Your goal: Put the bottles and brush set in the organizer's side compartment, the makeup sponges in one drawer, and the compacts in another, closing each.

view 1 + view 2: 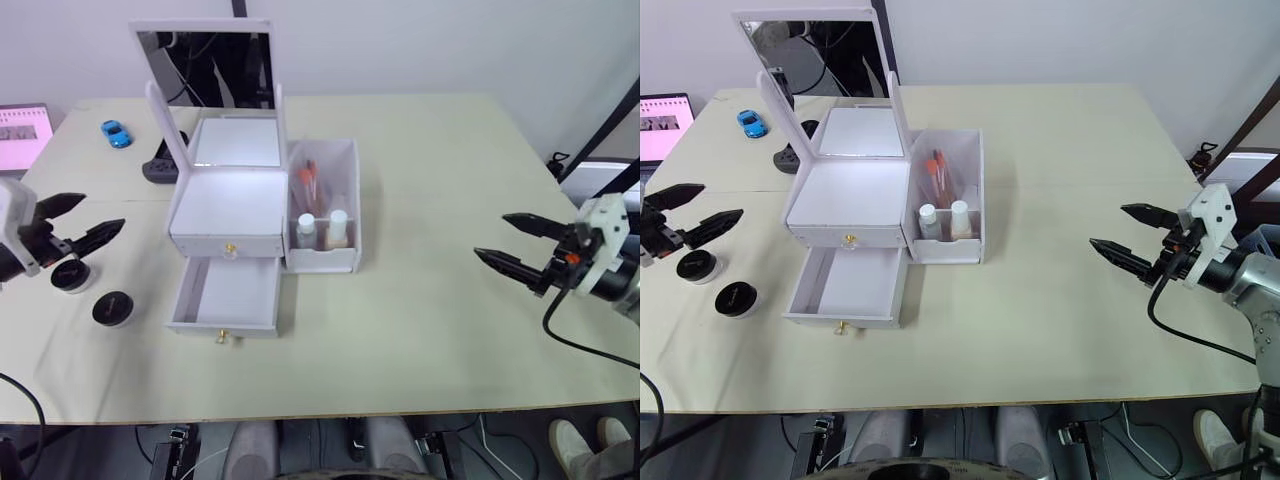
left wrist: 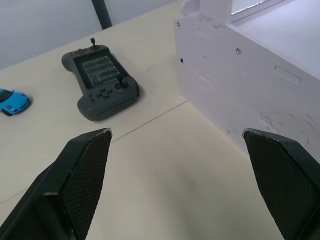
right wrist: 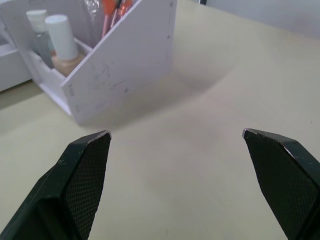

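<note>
The white organizer [image 1: 228, 210] stands left of the table's middle with its mirror lid up. Its side compartment [image 1: 324, 261] holds two white-capped bottles [image 1: 339, 224] and an orange brush set [image 1: 308, 181]. The lower drawer [image 1: 229, 292] is pulled out and empty; the upper drawer [image 1: 226, 243] is shut. Two round compacts lie on the table at the left, both with black [image 1: 112, 308] lids. My left gripper [image 1: 101, 214] hovers open just above and behind the left compact. My right gripper [image 1: 491, 236] is open and empty far to the right. The makeup sponges are out of view.
A grey game controller [image 1: 160, 161] and a blue toy car [image 1: 116, 133] lie behind the organizer at the left. A screen with a pink picture [image 1: 22, 126] sits at the far left edge. The table [image 1: 440, 160] is bare between the organizer and my right gripper.
</note>
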### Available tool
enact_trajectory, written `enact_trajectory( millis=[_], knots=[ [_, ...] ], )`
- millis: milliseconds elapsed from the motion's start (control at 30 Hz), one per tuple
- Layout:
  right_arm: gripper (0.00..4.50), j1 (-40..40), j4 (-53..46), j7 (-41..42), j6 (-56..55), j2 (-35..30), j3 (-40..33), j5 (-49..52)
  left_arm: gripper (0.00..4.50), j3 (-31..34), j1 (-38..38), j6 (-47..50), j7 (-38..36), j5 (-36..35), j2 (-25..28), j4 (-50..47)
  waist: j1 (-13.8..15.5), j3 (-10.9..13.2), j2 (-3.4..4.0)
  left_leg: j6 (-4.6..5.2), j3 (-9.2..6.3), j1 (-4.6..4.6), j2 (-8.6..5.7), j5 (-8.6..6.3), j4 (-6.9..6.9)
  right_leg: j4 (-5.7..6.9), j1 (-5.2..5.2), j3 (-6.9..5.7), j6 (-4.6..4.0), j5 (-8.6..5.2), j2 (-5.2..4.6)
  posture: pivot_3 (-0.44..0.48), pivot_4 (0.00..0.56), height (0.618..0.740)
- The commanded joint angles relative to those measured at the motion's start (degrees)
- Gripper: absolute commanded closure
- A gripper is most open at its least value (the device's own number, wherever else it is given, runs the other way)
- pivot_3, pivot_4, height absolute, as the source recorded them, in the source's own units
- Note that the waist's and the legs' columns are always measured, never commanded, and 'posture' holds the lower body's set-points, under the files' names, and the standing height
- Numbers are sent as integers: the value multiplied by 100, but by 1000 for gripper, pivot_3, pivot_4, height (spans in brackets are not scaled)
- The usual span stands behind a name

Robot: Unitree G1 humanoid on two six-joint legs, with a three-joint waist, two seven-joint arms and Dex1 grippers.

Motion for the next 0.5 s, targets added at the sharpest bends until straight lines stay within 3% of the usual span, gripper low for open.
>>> enact_trajectory(
  millis=[33,167,267,500],
  knots=[
    [0,-442,-353,-246,628,-139,-27,421,86,370,57,112,72,-144,33,-356,0,0,-1,0,0,0,0,0,0,0,0,0,0,0,0,0,150,726],
    [0,-698,-702,-253,888,-153,229,477,86,825,665,249,110,-256,-87,-867,-119,11,27,3,-73,-11,-22,2,-10,-12,43,-58,10,-7,-28,0,150,729],
    [0,-1047,-803,-222,1095,-234,554,450,86,1279,1291,338,214,-320,-280,-1263,-254,32,59,4,-345,-16,-181,7,2,28,139,-254,91,-87,-150,0,150,730],
    [0,-2456,-907,311,1632,-268,1340,853,86,1931,2463,322,741,-342,-1109,-2260,-88,46,74,-3,-320,-12,-164,9,-5,65,111,-217,51,-120,-126,0,150,730]
  ],
)
